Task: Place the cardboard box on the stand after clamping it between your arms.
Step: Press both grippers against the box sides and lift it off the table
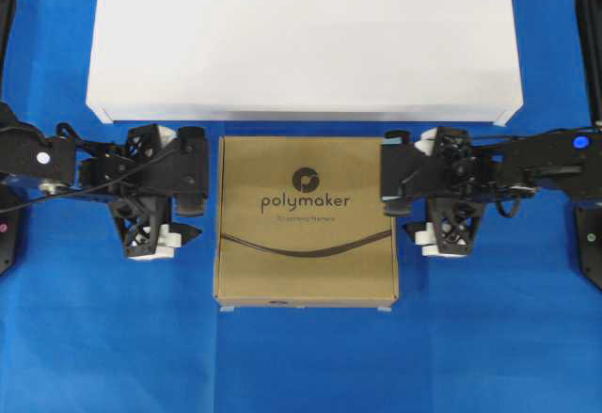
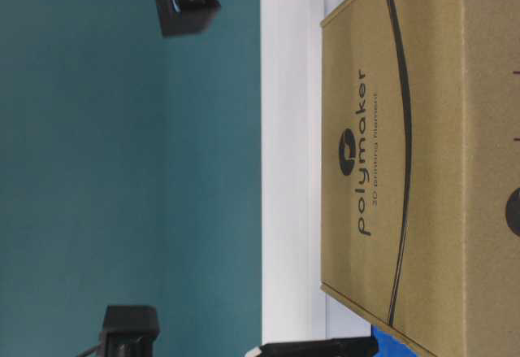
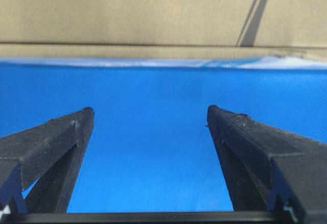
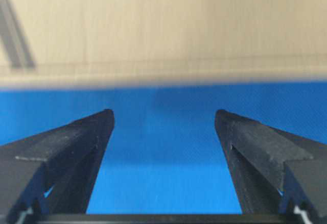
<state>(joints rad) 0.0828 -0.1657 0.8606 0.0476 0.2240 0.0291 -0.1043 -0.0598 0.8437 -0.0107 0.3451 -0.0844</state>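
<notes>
The cardboard box lies flat on the blue cloth, brown with a dark "polymaker" logo, just in front of the stand, a wide low white platform. My left gripper is open beside the box's left edge, a small gap away. The right gripper is open at the box's right edge, very close to it. In the left wrist view the open left gripper faces the box side across blue cloth. In the right wrist view the open right gripper faces the nearer, blurred box side. Nothing lies between either pair of fingers.
Blue cloth covers the table around the box and in front of it. In the sideways table-level view the box fills the foreground, with the white stand and a teal wall behind. Black arm frames stand at the table's sides.
</notes>
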